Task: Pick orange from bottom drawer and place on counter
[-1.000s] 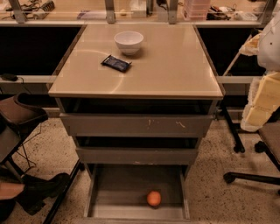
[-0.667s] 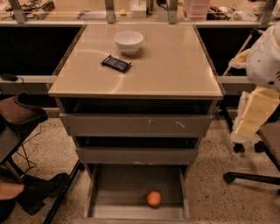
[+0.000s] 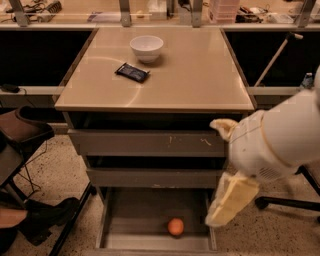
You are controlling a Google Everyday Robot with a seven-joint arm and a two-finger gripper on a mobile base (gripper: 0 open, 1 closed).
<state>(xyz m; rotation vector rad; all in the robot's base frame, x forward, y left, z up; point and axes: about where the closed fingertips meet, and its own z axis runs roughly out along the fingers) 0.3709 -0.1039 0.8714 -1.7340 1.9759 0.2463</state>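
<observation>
Swinging in from the right, the white robot arm [image 3: 272, 142] now hangs in front of the cabinet, where a second ago it stood well off to the side. Nearest, below the worktop's near edge, the deep grey metal bottom drawer [image 3: 131, 210] is pulled out. The small round orange [image 3: 175, 226] rests on its flat floor, right of the middle and close to the drawer's near wall. Being a ball, it has no long axis and points no way. Bare floor lies open to its left and behind it.

The cream-coloured gripper [image 3: 232, 198] hangs tilted downward just below the worktop's near right corner, over the drawer's right wall, up and to the right of the orange and apart from it. It is wide open.

Above, two shallower grey drawers with scuffed fronts [image 3: 147, 144] sit a little way out. The glossy beige counter [image 3: 200, 75] is bare over its right half. A dark flat packet [image 3: 132, 72] lies left of the middle, and a white bowl [image 3: 146, 48] stands towards the far edge. Beyond that edge runs a cluttered light shelf with metal posts [image 3: 160, 15].
</observation>
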